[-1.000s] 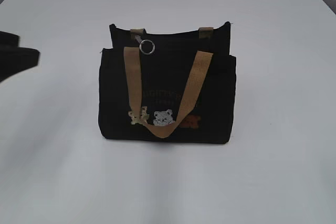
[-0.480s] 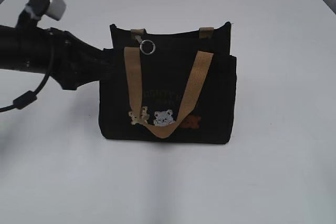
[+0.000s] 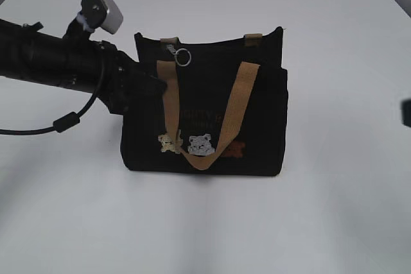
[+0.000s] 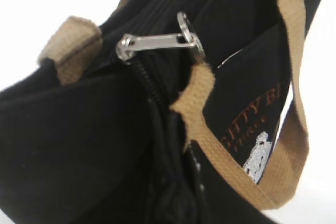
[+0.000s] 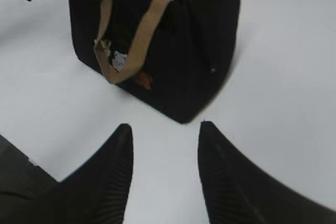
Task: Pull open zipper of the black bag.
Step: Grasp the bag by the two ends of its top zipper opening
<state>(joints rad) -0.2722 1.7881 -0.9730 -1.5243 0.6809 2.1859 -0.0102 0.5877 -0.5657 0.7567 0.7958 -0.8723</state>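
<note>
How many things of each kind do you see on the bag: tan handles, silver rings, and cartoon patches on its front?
Tan handles: 2
Silver rings: 1
Cartoon patches: 3
Total: 6

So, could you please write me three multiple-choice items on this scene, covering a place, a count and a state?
1. Where is the left hand?
A. at the black bag's upper left corner
B. under the bag
C. right of the bag

2. How many tan handles hang down the bag's front?
A. none
B. one
C. three

3. How is the right hand?
A. shut on a strap
B. open over bare table
C. shut on the zipper

Key: A, the arm ends there in the exterior view; B, a single loop; B, nothing lies between its fingers.
</note>
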